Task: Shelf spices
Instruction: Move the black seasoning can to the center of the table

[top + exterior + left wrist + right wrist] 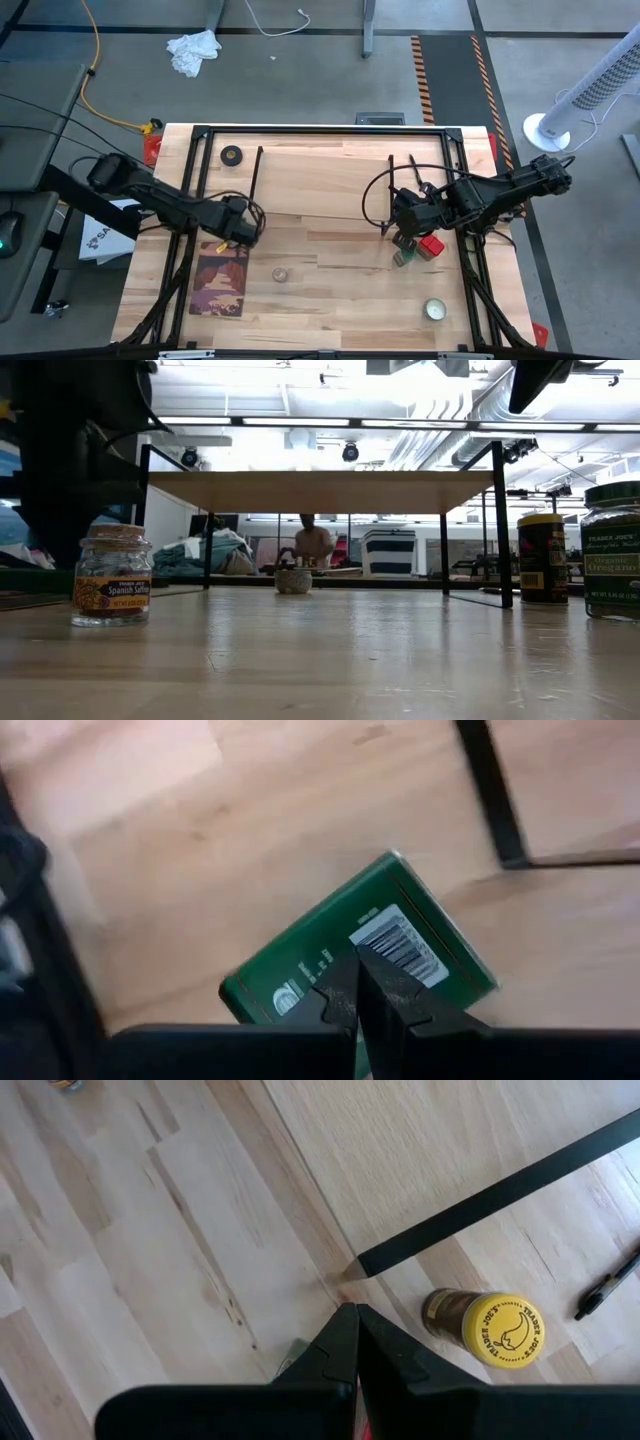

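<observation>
glass saffron jar (111, 576), small, light, brittle and slick, sits at six o'clock on the table; take it round the body below its lid. left gripper (358, 982) and right gripper (349, 1326) hover pinched shut, both empty.

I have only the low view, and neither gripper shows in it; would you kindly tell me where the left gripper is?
Observer: The left gripper hangs shut over the table's left side, near the left end of the shelf. Its wrist view shows a green tin with a barcode lying flat just beyond its fingertips.
Operator: Thank you. And where is the right one, relative to the jars I see at my right edge?
Observer: The right gripper is shut on nothing, over the table's right side. A red-topped container, which your view lacks, stands right beside it.
</observation>
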